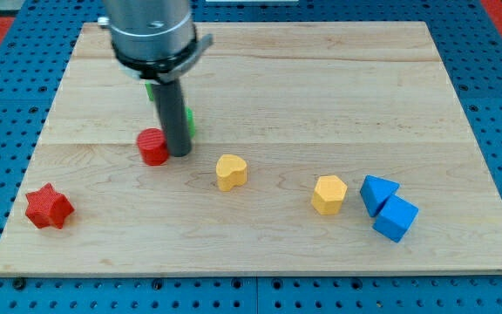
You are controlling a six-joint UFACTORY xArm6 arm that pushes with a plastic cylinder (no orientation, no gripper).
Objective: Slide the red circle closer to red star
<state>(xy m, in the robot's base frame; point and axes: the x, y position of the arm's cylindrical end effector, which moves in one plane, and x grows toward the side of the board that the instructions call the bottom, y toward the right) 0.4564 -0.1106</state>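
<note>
1. Camera view: the arm has no jaws, so nothing is open, shut or held; it ends in a dark rod whose lower end, my tip [179, 153], rests on the wooden counter [321, 96].
2. The red circle [153, 146] sits just left of my tip, touching the rod or very nearly.
3. The red star [48, 207] lies at the near left corner, well apart from the red circle, nearer and further left.
4. A green block [189, 120] shows only as slivers behind the rod; I cannot tell its shape.
5. A yellow heart [230, 172] lies near and right of my tip.
6. Further right sits a yellow hexagon [329, 194].
7. At the near right, a blue triangle [376, 192] touches a blue cube [396, 218].
</note>
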